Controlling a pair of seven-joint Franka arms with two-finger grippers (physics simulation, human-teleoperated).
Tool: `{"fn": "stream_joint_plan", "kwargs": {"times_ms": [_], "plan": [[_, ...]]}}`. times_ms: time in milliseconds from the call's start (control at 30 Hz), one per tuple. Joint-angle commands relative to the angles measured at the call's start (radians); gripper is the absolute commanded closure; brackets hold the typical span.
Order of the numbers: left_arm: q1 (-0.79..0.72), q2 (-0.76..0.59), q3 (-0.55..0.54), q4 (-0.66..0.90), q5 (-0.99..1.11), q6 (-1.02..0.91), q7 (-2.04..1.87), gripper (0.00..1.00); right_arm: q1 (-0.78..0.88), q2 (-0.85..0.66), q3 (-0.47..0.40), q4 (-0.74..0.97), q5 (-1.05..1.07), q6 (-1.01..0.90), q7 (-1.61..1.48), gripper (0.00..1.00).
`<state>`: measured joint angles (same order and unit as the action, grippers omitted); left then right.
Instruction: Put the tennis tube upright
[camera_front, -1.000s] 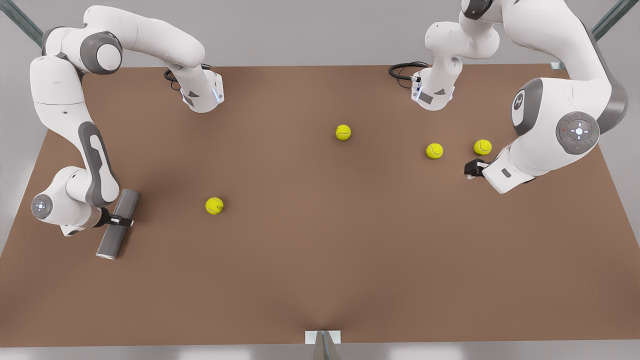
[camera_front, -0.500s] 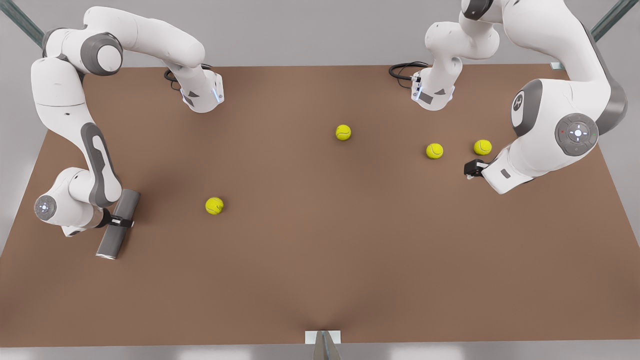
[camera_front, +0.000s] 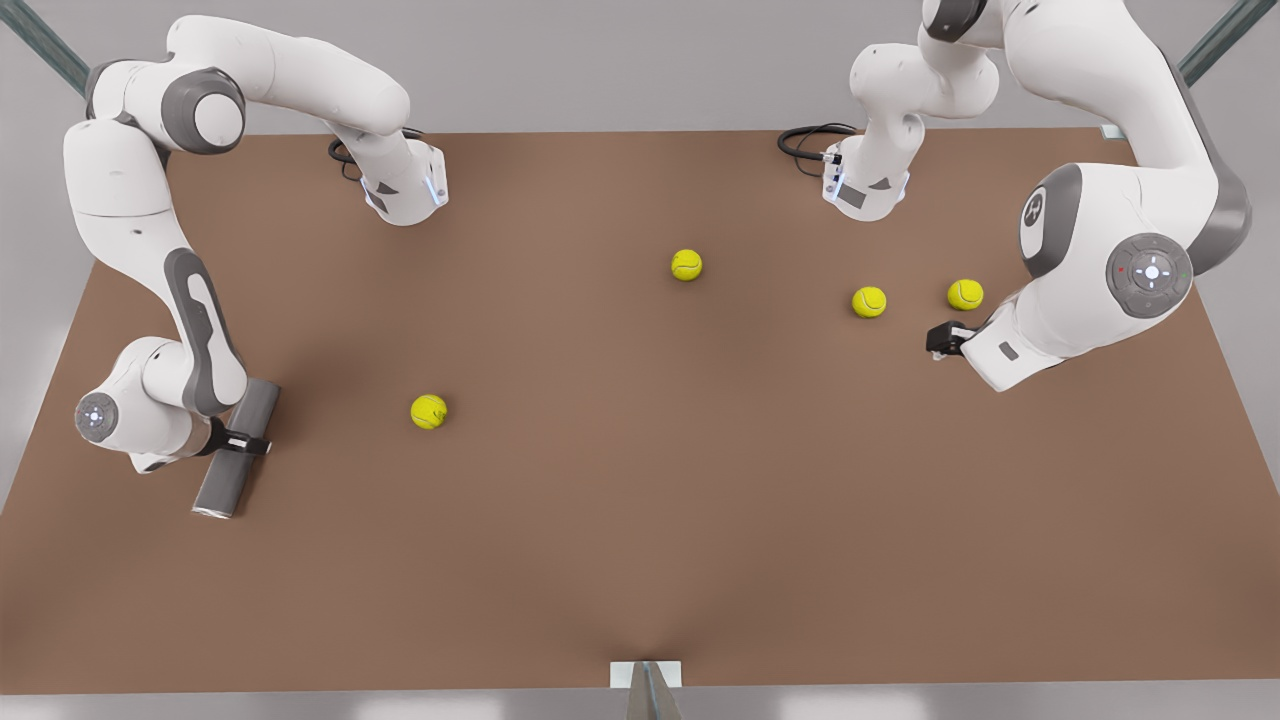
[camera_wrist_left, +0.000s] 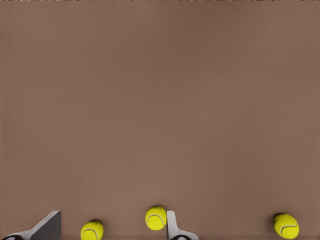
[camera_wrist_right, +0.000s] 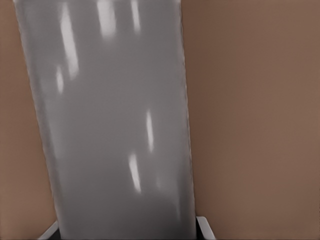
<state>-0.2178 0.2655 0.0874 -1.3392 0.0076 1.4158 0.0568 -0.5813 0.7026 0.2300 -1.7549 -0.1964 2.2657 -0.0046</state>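
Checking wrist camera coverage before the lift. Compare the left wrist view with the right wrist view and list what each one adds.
Left wrist view: three tennis balls resting on the table, with the left claw open, its fingers spread wide, one ball right beside a finger.

Right wrist view: the tennis tube close up, grey and glossy, lying on its side, with the right claw gripping it from both sides.

Shared: the brown table surface.
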Motion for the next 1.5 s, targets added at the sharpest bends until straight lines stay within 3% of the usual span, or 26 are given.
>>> {"fn": "stream_joint_plan", "kwargs": {"times_ms": [0, 467, 967, 1333, 1467], "plan": [[0.0, 0.0, 0.0, 0.0, 0.0, 0.0, 0.0, 0.0, 0.0, 0.0, -0.001, 0.0, 0.0, 0.0, 0.0, 0.11], [0.0, 0.005, 0.0, -0.008, 0.0, 0.0, 0.0, 0.0, 0.005, 0.001, 0.0, -0.002, 0.0, 0.0, 0.0, 0.28], [0.0, 0.005, 0.0, -0.008, 0.0, -0.003, -0.002, 0.0, 0.038, -0.011, 0.035, 0.078, 0.002, -0.101, -0.011, 0.29], [0.0, 0.005, 0.0, -0.008, 0.0, -0.003, -0.005, 0.0, 0.317, -0.011, 0.037, 0.229, 0.005, -0.149, -0.074, 0.27], [0.0, 0.005, 0.0, -0.008, 0.002, -0.001, -0.005, 0.0, 0.37, -0.012, 0.071, 0.288, 0.003, -0.153, -0.248, 0.27]]}}
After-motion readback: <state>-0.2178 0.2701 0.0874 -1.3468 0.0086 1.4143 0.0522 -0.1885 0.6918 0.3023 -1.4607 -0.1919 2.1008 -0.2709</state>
